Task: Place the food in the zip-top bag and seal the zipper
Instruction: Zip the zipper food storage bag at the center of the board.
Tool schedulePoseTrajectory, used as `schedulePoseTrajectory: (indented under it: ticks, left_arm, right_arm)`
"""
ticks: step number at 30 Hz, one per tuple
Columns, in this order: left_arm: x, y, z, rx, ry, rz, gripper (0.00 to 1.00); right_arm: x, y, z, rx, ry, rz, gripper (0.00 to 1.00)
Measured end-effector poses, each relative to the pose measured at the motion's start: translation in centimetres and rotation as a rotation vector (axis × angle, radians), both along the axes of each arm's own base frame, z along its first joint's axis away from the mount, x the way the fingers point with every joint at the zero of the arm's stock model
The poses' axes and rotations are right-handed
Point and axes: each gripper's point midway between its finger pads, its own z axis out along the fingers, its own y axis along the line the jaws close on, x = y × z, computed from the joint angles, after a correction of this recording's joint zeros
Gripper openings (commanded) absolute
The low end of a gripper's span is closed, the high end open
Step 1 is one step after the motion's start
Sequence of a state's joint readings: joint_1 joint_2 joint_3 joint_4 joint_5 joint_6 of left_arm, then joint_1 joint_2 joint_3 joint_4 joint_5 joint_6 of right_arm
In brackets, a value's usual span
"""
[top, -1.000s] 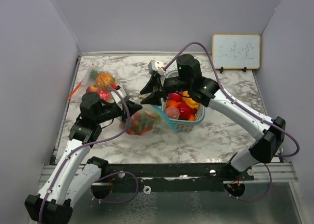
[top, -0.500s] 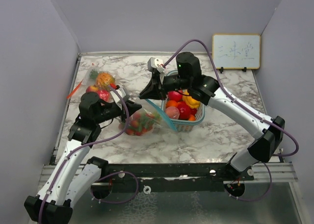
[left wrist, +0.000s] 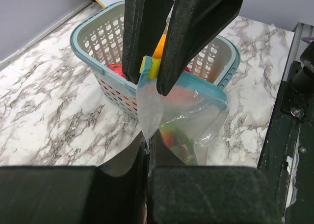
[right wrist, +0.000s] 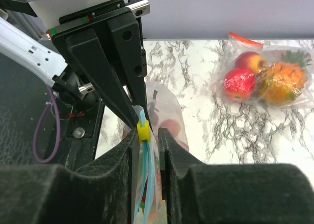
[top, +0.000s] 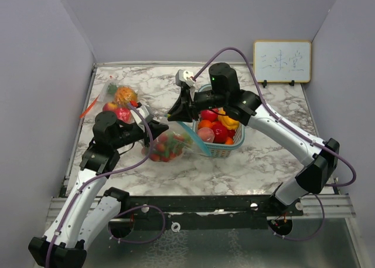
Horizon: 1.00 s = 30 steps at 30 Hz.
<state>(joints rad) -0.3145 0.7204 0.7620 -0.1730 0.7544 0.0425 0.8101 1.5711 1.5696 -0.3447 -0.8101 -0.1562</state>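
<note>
Pinching the zip-top bag by its top edge, the left gripper is clamped on the plastic right beside the right gripper, whose fingers are still part open around the yellow slider. Red and green food sits in the bag's belly, below both grippers; more food fills the basket just behind the right gripper. A second ago the right gripper's fingers stood apart over the bag; now they are closer but still part open.
</note>
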Motion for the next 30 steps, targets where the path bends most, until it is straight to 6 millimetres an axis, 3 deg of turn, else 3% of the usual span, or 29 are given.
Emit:
schedulePoseTrajectory:
  ticks: [4, 16, 20, 23, 26, 30]
  left_arm:
    - [-0.02, 0.01, 0.04, 0.0, -0.001, 0.0, 0.0]
    - [-0.01, 0.03, 0.06, 0.0, -0.003, 0.002, 0.0]
    - [0.0, 0.04, 0.06, 0.0, -0.003, 0.003, 0.0]
    - [0.0, 0.04, 0.06, 0.0, -0.003, 0.003, 0.0]
    - [0.01, 0.04, 0.07, 0.0, -0.003, 0.003, 0.0]
    - [0.01, 0.04, 0.07, 0.0, -0.003, 0.003, 0.0]
  right_arm:
    - [-0.04, 0.01, 0.04, 0.0, 0.012, -0.003, 0.17]
    - [-0.02, 0.23, -0.28, -0.003, 0.039, -0.001, 0.23]
    - [-0.04, 0.28, -0.38, -0.005, 0.051, -0.002, 0.34]
    - [-0.05, 0.32, -0.26, -0.001, 0.055, -0.002, 0.34]
    - [-0.02, 0.38, -0.1, 0.005, 0.055, -0.003, 0.29]
    - [-0.11, 0.42, 0.06, 0.01, 0.062, -0.001, 0.08]
